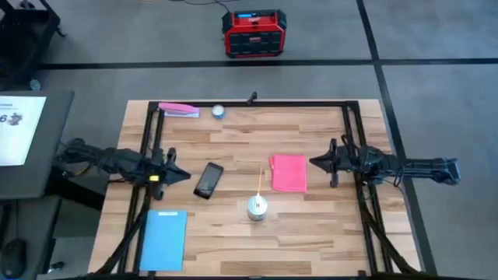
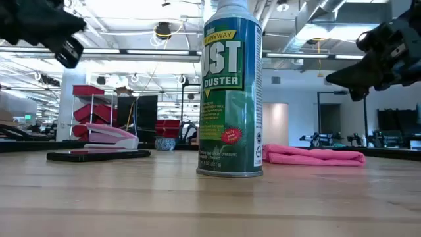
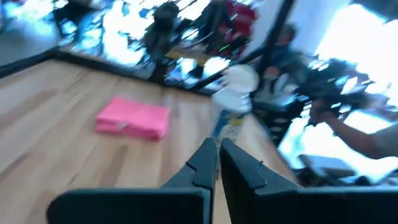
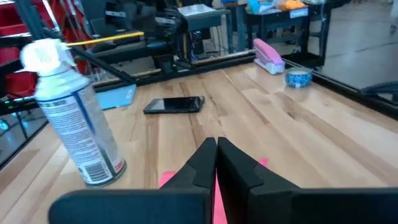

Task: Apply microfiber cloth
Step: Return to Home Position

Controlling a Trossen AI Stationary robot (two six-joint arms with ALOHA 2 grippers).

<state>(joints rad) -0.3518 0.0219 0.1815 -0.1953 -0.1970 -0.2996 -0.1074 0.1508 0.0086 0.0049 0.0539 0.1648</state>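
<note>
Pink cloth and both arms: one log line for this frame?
cloth: on table, right of can, free | phone: left of can | left fingers: shut, empty, raised | right fingers: shut, empty, raised

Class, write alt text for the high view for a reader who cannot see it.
A pink microfiber cloth lies on a wooden table, touched by neither arm. A black phone lies to its left, a spray can stands below and between them. The left gripper and right gripper sit shut at opposite sides.
</note>
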